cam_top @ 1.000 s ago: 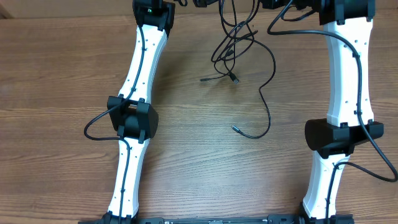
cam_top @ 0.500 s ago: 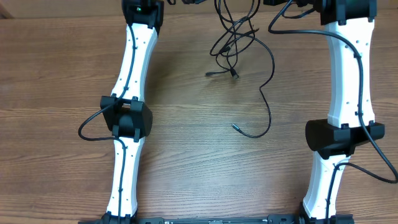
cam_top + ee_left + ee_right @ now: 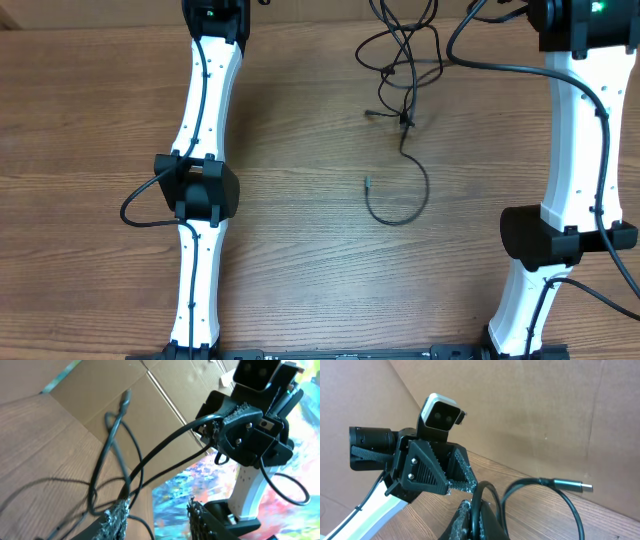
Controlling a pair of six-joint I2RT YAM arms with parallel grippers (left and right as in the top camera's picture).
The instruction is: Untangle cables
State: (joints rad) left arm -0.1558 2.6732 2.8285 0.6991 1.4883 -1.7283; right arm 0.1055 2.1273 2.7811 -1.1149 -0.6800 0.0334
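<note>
The cables (image 3: 400,55) are thin black wires bunched at the table's far edge. One tail trails down into a loop (image 3: 405,212) ending in a small plug (image 3: 368,182). Both grippers are beyond the overhead view's top edge. In the right wrist view, my right gripper (image 3: 481,512) is shut on a loop of black cable (image 3: 485,491), and a plug end (image 3: 572,485) lies beside it. My left gripper (image 3: 157,512) is open. Cables (image 3: 117,455) run past its left finger toward the right gripper (image 3: 227,422), which pinches them. The open left gripper also shows in the right wrist view (image 3: 451,474).
The white left arm (image 3: 205,100) and right arm (image 3: 580,110) stand along the two sides of the wooden table (image 3: 300,260). A cardboard wall (image 3: 530,405) rises behind the table's far edge. Thicker black arm cables hang by each elbow (image 3: 135,210).
The cable bunch has shifted right and toward the far edge, and its tail has curled into a tighter loop. The left arm has swung left and the right arm right.
</note>
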